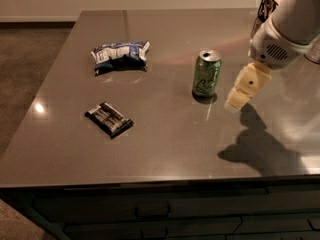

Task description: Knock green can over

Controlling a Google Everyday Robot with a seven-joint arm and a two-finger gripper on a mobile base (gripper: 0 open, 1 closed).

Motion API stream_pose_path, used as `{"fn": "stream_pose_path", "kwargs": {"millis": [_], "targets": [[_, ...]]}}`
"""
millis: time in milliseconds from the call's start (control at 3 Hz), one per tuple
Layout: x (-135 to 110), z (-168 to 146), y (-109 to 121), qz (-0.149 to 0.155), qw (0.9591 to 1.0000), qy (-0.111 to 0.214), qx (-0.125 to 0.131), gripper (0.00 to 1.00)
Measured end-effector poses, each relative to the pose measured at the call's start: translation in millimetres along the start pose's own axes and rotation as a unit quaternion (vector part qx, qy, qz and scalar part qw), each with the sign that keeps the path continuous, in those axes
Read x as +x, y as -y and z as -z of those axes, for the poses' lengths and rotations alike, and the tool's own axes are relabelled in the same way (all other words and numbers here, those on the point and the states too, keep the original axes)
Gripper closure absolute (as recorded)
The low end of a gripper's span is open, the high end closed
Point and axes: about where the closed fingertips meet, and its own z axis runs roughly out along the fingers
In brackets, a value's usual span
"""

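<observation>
The green can (207, 73) stands upright on the grey table (165, 134), right of the middle, with its silver top and pull-tab showing. My gripper (237, 100) hangs from the white arm at the right, just right of the can and a little nearer the front, a small gap away and not touching it. Its cream fingers point down and to the left, well above the tabletop.
A blue-white snack bag (120, 55) lies at the back left. A dark wrapped bar (109, 119) lies front left. A black wire basket (266, 6) stands at the far right corner. The table's front edge runs above dark drawers.
</observation>
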Motion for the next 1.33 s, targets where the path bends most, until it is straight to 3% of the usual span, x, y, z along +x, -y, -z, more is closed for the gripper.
{"fn": "stream_pose_path", "kwargs": {"millis": [667, 1333], "targets": [[-30, -30, 36, -0.08, 0.9945, 0.053, 0.042, 0.0], [-50, -62, 53, -0.11, 0.9875, 0.101, 0.05, 0.0]]}}
